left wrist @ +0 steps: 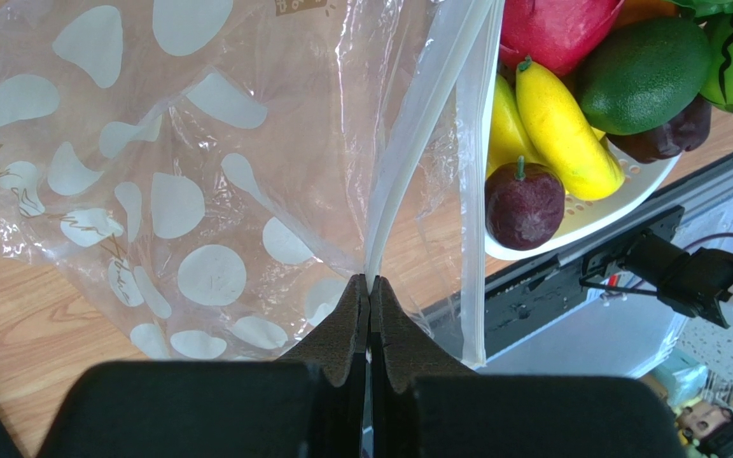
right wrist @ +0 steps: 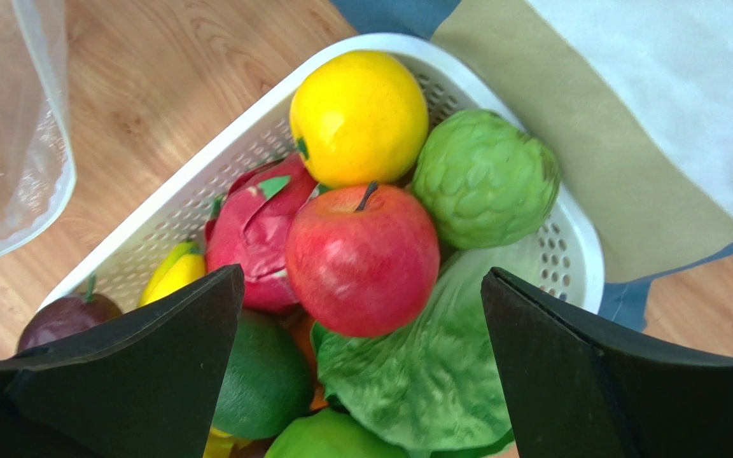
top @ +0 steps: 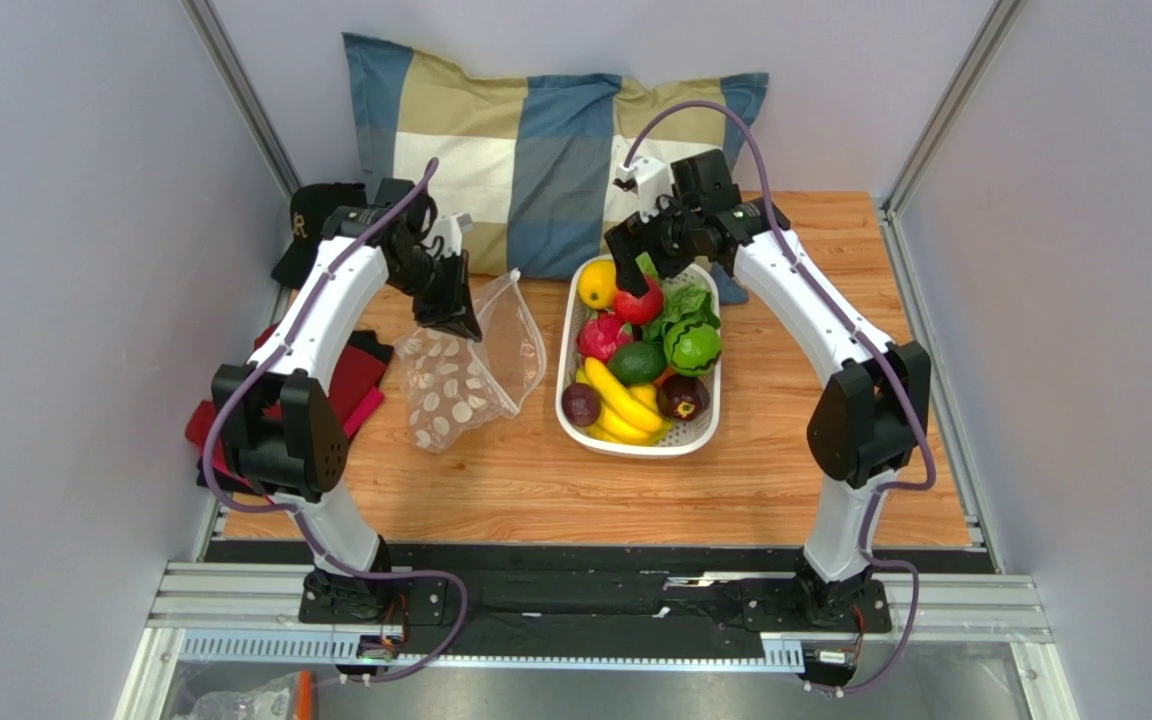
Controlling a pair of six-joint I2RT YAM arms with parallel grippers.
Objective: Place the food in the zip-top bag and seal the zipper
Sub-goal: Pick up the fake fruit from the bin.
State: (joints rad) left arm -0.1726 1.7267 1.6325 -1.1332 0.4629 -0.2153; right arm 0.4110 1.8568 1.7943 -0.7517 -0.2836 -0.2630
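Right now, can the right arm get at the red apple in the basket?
Probably yes. The right fingers stand open either side of the red apple, which sits on top with nothing over it. The lemon and pink fruit crowd it, though.

Ctr of desk (top: pixel 778 465): basket (top: pixel 642 449), lengthwise near-to-far.
Just L of basket: bag (top: pixel 455 383), lower end on desk, zipper (left wrist: pixel 418 143) end raised toward far edge, held in L gripper (top: pixel 458 318).
Far edge, behind both: pillow (top: pixel 537 135).
L edge, beside bag: cloths (top: pixel 357 383).
In basket:
- Far end: lemon (top: pixel 596 282) at L. Apple (top: pixel 636 305) to its R, under R gripper (top: pixel 639 273). Lettuce (top: pixel 683 308) R of apple.
- Mid: dragon fruit (top: pixel 602 335) at L, avocado (top: pixel 636 362) at ctr.
- Near end: bananas (top: pixel 620 405) at ctr, plum (top: pixel 581 404) at L.
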